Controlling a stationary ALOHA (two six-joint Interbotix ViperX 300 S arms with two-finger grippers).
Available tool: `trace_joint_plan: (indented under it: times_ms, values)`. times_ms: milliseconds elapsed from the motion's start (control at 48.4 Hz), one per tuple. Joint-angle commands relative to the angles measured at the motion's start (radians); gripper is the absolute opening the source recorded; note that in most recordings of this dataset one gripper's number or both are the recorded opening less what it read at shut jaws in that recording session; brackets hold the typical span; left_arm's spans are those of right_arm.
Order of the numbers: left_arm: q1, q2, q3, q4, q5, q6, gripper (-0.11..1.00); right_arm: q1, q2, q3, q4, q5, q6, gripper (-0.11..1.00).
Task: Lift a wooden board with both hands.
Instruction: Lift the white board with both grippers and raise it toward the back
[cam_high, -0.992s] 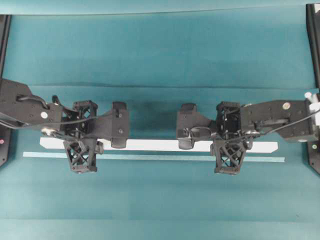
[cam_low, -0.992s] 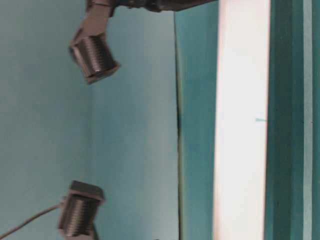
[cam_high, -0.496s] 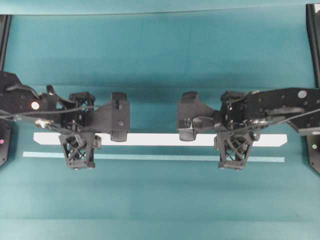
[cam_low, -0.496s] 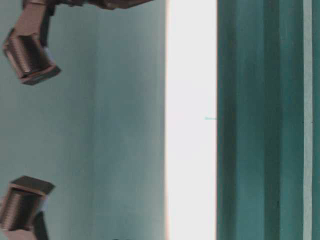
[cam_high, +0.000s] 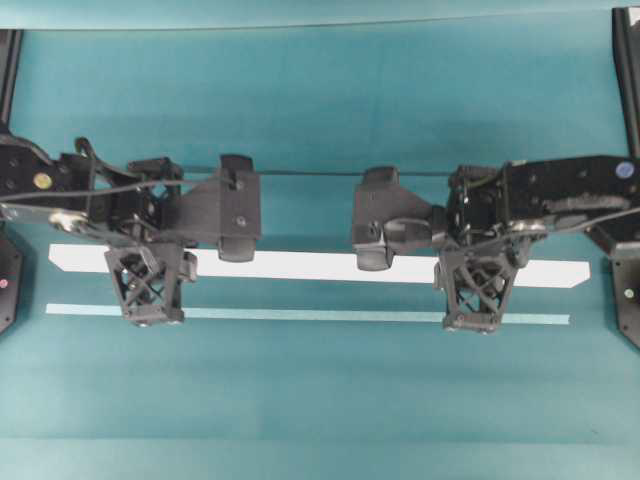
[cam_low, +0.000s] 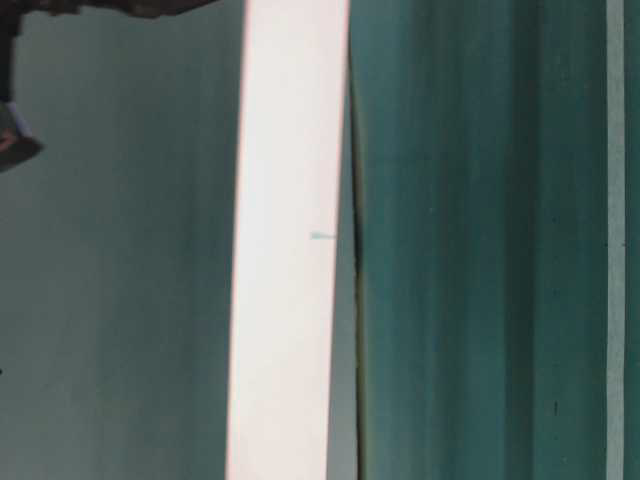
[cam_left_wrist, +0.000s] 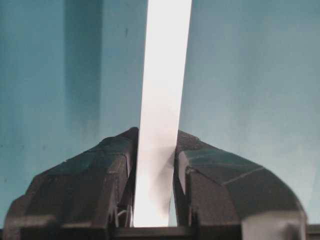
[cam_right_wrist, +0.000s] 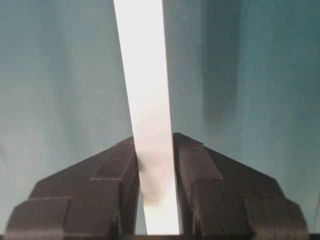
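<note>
One teal table (cam_high: 320, 100) fills the overhead view, with a thin pale tape strip (cam_high: 300, 315) running across its lower middle and dark frame posts at the left and right edges. The white board (cam_high: 300, 266) lies level across the middle of the frame, just above the strip; in the table-level view it stands clear of the surface. The left gripper (cam_left_wrist: 156, 170) reaches in from the left edge and the right gripper (cam_right_wrist: 157, 165) from the right edge, each clamped on the board with a finger pressed to either face.
</note>
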Motion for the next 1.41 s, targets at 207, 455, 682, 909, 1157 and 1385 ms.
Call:
trace_joint_plan:
  times_ms: [207,455,682,909,1157,1385]
  values:
    - [0.005,-0.029,-0.075,0.0,0.043,-0.012,0.17,-0.003,-0.026,-0.106,0.0,0.094,-0.003,0.21]
    - [0.005,-0.029,-0.166,0.0,0.114,-0.012,0.17,-0.003,-0.029,-0.149,0.002,0.15,-0.003,0.21]
    - [0.005,-0.029,-0.227,0.0,0.184,-0.012,0.17,-0.003,-0.029,-0.206,0.002,0.225,-0.006,0.21]
    - [0.005,-0.029,-0.284,0.002,0.235,-0.012,0.17,-0.003,-0.031,-0.272,0.002,0.285,-0.006,0.21]
    - [0.005,-0.029,-0.371,0.0,0.314,-0.014,0.17,-0.002,-0.031,-0.37,0.0,0.344,-0.003,0.21]
    - [0.005,-0.021,-0.459,0.0,0.393,-0.012,0.17,-0.003,-0.031,-0.472,0.002,0.367,-0.002,0.21]
